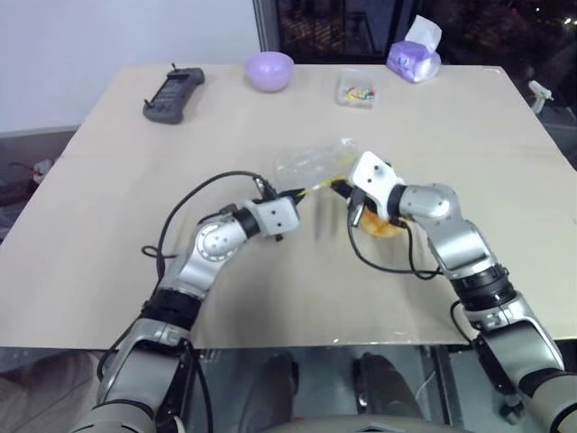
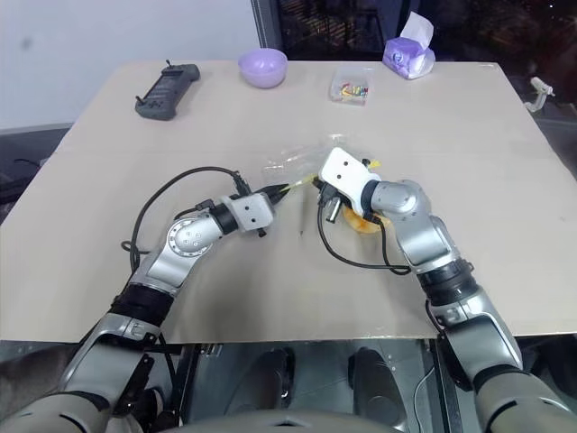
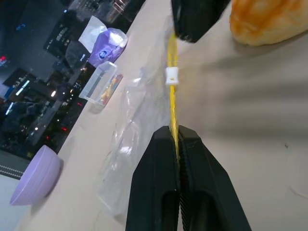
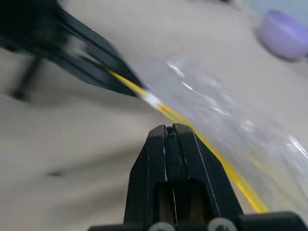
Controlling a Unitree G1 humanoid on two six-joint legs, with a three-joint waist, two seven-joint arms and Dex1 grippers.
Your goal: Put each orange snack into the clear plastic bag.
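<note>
The clear plastic bag (image 1: 311, 164) lies crumpled at mid-table, its yellow seal strip (image 3: 172, 96) stretched taut between my two grippers. My left gripper (image 3: 175, 131) is shut on one end of that strip. My right gripper (image 4: 169, 126) is shut too, with its tips right at the strip. The strip runs on past them, so I cannot tell whether they pinch it. A white slider (image 3: 172, 76) sits on the strip between the grippers. One orange snack (image 1: 383, 225) rests on the table under my right wrist, outside the bag.
Along the table's far edge sit a lilac bowl (image 1: 270, 69), a small clear box of coloured bits (image 1: 355, 91) and a purple tissue pack (image 1: 414, 59). A black controller (image 1: 174, 94) lies at the far left. Bare tabletop (image 1: 108, 216) surrounds my arms.
</note>
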